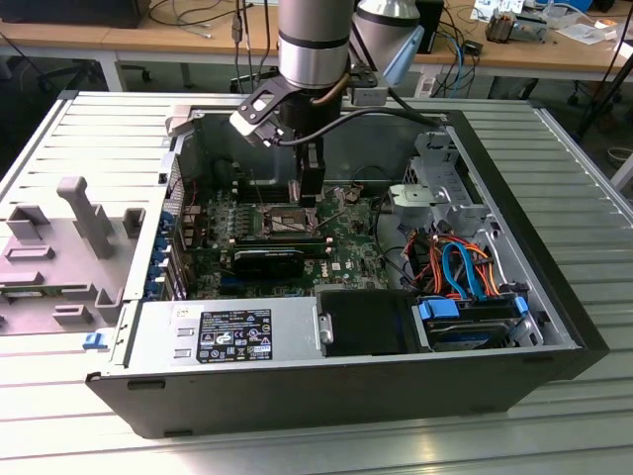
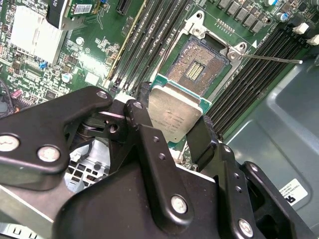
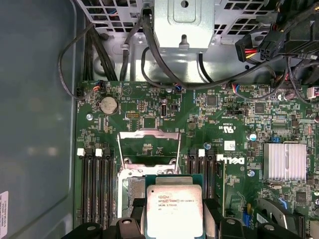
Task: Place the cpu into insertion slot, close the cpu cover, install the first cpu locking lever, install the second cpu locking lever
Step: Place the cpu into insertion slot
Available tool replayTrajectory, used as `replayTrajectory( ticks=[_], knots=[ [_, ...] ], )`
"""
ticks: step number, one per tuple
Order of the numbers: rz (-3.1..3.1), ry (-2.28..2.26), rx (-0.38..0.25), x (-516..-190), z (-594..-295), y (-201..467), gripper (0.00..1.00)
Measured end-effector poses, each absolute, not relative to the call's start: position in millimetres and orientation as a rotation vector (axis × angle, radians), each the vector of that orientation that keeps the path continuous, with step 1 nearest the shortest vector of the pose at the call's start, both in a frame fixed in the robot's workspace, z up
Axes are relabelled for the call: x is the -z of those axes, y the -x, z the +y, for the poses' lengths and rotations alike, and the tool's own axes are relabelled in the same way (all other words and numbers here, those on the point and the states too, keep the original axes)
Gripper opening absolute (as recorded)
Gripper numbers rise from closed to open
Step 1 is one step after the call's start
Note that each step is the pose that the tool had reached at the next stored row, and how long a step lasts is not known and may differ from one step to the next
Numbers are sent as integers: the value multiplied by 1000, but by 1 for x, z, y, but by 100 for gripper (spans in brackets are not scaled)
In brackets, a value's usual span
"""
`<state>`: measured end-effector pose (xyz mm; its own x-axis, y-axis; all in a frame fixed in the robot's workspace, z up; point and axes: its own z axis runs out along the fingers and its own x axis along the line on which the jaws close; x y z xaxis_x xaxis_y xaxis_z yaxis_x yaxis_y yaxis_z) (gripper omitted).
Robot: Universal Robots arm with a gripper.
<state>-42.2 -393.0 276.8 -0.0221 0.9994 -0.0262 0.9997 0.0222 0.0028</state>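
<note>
jaws clamped on two opposite edges of the cpu (image 2: 175, 114), the gripper (image 2: 173, 122) carrying it flat, metal top up, poised just short of the open insertion slot (image 2: 197, 67); the cpu cover (image 3: 149, 133) is flipped back beyond.

Slatted metal table (image 1: 584, 237) carries the open computer case (image 1: 297, 396), right under the gripper (image 1: 310, 202). Grey fixture plate (image 1: 49, 272) lies further off, exterior view's left.

Arm (image 1: 315, 45) stood near vertical, wrist pointing straight down. Gripper (image 1: 310, 193) hung directly beneath it. In both wrist views, black fingers (image 2: 139, 117) (image 3: 212, 216) were clamped on opposite edges of the cpu (image 2: 174, 117), holding it flat between them.
</note>
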Motion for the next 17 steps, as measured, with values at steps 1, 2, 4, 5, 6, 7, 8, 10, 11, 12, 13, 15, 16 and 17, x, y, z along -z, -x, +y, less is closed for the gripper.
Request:
replayTrajectory(
  ticks=[1,2,4,5,6,7,8,10,11,12,13,15,16,17],
  knots=[
    [2231,-2182,26,-277,-393,42,54],
    [2231,-2182,26,-277,-393,43,54],
    [2231,-2182,26,-277,-393,43,54],
    [2231,-2182,25,-277,-393,43,54],
    [2231,-2182,25,-277,-393,44,54],
    [2231,-2182,25,-277,-393,44,54],
    [2231,-2182,26,-277,-393,44,54],
    [2231,-2182,26,-277,-393,45,54],
    [2231,-2182,26,-277,-393,45,54],
    [2231,-2182,25,-277,-393,45,54],
    [2231,-2182,25,-277,-393,45,54],
    [2231,-2182,25,-277,-393,46,54],
    [2231,-2182,25,-277,-393,46,54],
    [2231,-2182,26,-277,-393,46,54]
  ],
)
